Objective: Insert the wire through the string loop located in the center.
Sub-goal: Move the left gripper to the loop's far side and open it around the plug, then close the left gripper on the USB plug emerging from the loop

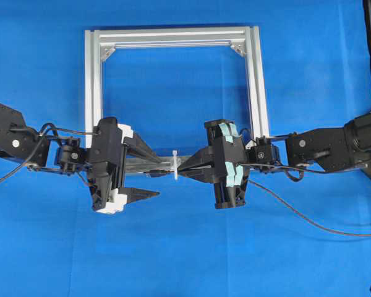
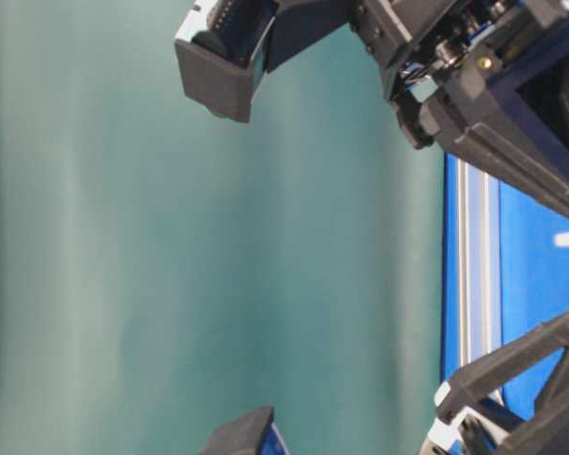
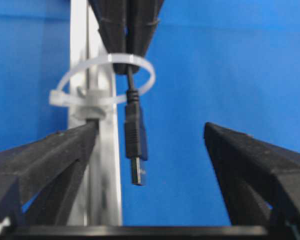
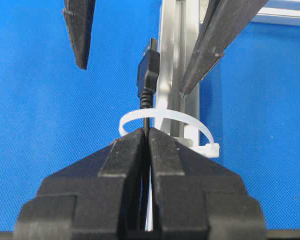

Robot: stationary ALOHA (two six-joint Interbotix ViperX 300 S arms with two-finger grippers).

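Wire (image 4: 148, 75) behind closed right fingers (image 4: 124, 150) visible past string loop (image 4: 165, 118).

Left tool (image 1: 147, 171) spread wide; right tool (image 4: 147, 135) pinched closed.

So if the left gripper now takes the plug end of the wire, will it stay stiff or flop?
The wire probably droops little: its short length past the shut right gripper stands straight through the string loop. The plug looks rigid, likely easy to pinch for the open left gripper. The loop may flex if bumped.
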